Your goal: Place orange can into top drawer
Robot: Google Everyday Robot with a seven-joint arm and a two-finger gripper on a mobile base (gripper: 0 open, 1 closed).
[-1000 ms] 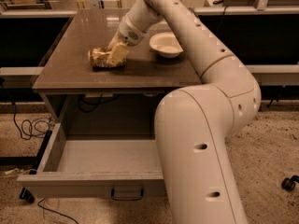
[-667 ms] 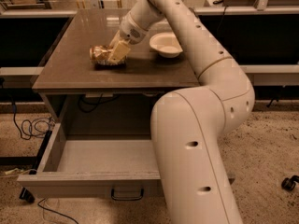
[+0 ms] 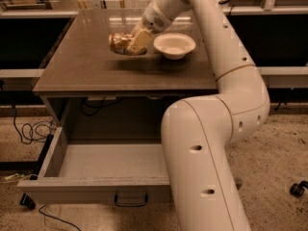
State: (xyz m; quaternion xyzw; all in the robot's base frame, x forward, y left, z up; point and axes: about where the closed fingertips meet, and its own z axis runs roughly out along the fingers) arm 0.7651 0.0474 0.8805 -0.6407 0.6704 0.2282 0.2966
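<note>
The orange can [image 3: 119,43], shiny gold-brown, lies on its side in my gripper [image 3: 131,44], just above the back middle of the brown tabletop [image 3: 86,66]. A cream finger [image 3: 138,41] covers the can's right end. A shadow lies on the table under the can. The top drawer [image 3: 96,163] stands pulled open below the table's front edge, grey and with nothing showing inside. Its dark handle [image 3: 130,199] is on the front panel. My arm hides the drawer's right part.
A white bowl [image 3: 174,44] sits on the table just right of the can. Cables [image 3: 30,129] lie on the floor at the left. A caster wheel [image 3: 298,188] is at the right. Shelving runs along the back.
The gripper has lifted the can off the tabletop and carried it up and to the right, closer to the bowl. The drawer has not moved.
</note>
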